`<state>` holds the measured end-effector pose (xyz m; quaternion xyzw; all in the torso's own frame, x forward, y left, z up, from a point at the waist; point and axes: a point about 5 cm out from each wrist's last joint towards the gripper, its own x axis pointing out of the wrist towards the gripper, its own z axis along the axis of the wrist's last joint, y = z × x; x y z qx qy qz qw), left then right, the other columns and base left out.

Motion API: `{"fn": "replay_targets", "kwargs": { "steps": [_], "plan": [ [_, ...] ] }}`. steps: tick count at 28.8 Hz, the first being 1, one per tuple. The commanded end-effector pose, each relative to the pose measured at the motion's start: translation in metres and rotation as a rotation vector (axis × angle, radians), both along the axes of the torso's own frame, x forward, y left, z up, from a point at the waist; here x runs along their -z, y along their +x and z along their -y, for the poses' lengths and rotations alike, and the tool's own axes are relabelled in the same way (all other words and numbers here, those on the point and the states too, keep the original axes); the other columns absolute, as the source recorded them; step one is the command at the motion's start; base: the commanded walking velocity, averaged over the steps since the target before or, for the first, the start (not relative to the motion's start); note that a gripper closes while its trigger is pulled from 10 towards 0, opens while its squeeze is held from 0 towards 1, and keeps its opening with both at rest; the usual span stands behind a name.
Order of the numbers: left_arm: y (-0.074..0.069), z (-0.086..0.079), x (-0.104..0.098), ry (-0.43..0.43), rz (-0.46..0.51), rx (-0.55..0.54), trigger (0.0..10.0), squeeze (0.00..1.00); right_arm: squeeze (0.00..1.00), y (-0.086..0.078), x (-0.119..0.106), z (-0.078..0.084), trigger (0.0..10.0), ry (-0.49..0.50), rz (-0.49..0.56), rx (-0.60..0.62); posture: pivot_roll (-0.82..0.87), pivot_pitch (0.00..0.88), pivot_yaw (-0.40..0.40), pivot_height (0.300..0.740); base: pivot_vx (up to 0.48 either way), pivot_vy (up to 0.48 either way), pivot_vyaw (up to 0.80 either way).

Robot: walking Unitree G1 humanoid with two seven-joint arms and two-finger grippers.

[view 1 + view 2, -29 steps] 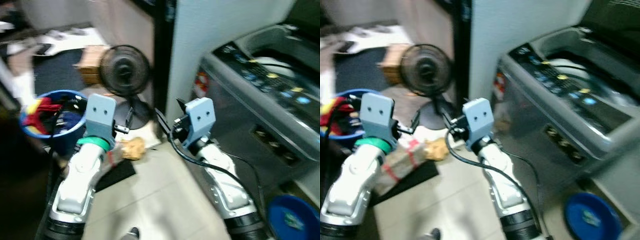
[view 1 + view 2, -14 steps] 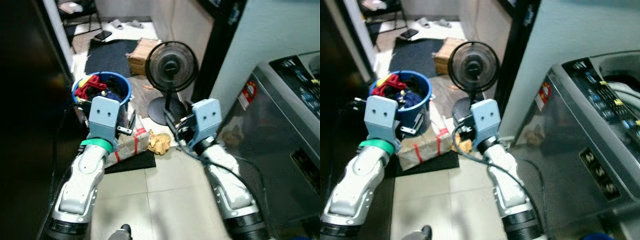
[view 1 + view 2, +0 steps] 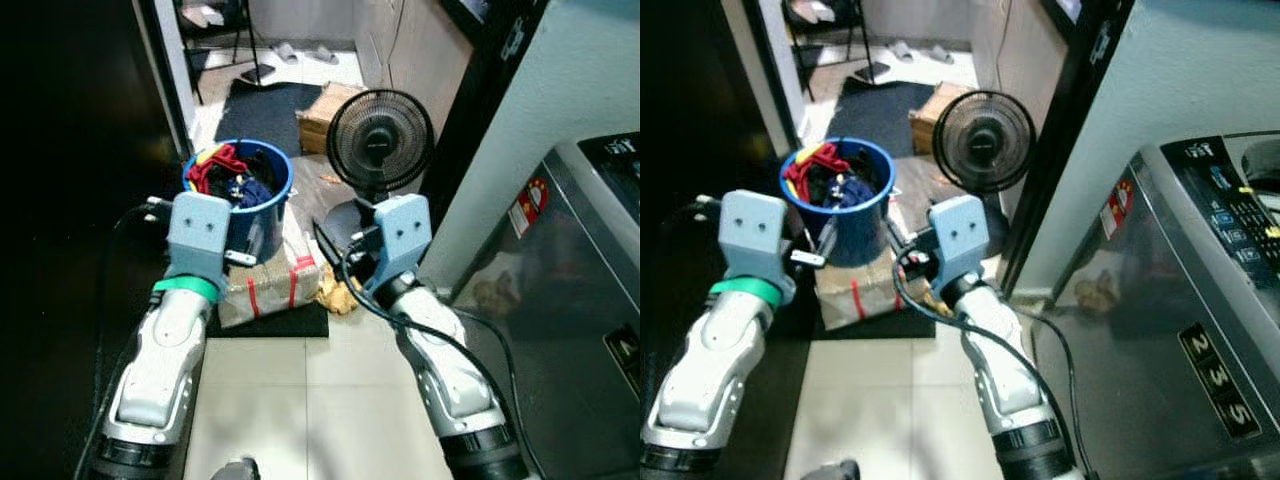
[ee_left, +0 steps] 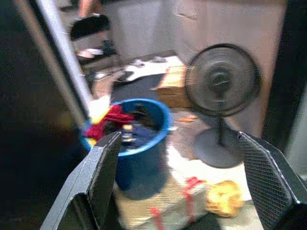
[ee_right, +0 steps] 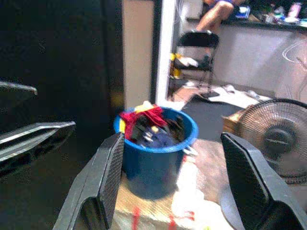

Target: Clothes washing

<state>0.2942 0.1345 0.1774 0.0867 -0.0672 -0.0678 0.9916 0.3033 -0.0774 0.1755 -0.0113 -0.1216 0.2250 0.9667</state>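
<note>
The blue bucket (image 3: 240, 195) full of clothes (image 3: 225, 175) is on the floor ahead of me, a bit to my left. It sits on a wrapped bundle with red tape (image 3: 270, 290), and that lies on a dark mat (image 3: 275, 322). The clothes are red, dark blue and a bit of yellow, all piled up inside.

My left pincer (image 4: 180, 179) points right at the bucket. Its two black fingers are spread wide apart and hold nothing. My right pincer (image 5: 168, 187) looks at the bucket too, also wide open and with nothing in it. Both are still well short of the bucket.

Just to the right of the bucket stands a black fan (image 3: 381, 140). A yellow crumpled thing (image 3: 335, 292) lies on the floor by the bundle. Behind the fan is a cardboard box (image 3: 325, 105). The washing machine (image 3: 1200, 300) is on my far right, well apart from the bucket. A person (image 5: 216, 14) sits far back in the room.

I think the job has hardly begun. The clothes are all in the bucket and none are in my pincers. I have to get hold of the bucket or the clothes, carry them over to the machine, and put them in.
</note>
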Motion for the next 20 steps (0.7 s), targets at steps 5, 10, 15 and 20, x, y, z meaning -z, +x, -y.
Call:
{"fn": "replay_targets", "kwargs": {
  "steps": [5, 10, 15, 20],
  "plan": [
    [0.0008, -0.0015, 0.0000, 0.016, 0.002, -0.003, 10.0, 0.00, 0.00, 0.0002, 0.0006, 0.0021, 10.0, 0.011, -0.009, 0.010, 0.02, 0.000, -0.010, 0.720, 0.421, 0.000, 0.00],
    [0.0009, -0.0016, 0.0003, 0.016, 0.001, -0.003, 10.0, 0.00, 0.00, 0.0002, 0.0005, 0.0020, 10.0, 0.010, -0.008, 0.009, 0.02, 0.000, -0.010, 0.720, 0.418, 0.000, 0.00],
    [0.0013, -0.0017, 0.0007, 0.016, 0.002, -0.003, 10.0, 0.00, 0.00, 0.0003, 0.0005, 0.0018, 10.0, 0.008, -0.007, 0.005, 0.02, 0.000, -0.010, 0.720, 0.412, 0.245, 0.10],
    [0.0012, -0.0016, 0.0008, 0.016, 0.002, -0.003, 10.0, 0.00, 0.00, 0.0006, 0.0006, 0.0021, 10.0, 0.007, -0.009, 0.007, 0.02, 0.000, -0.009, 0.720, 0.400, 0.151, 0.61]
  ]
}}
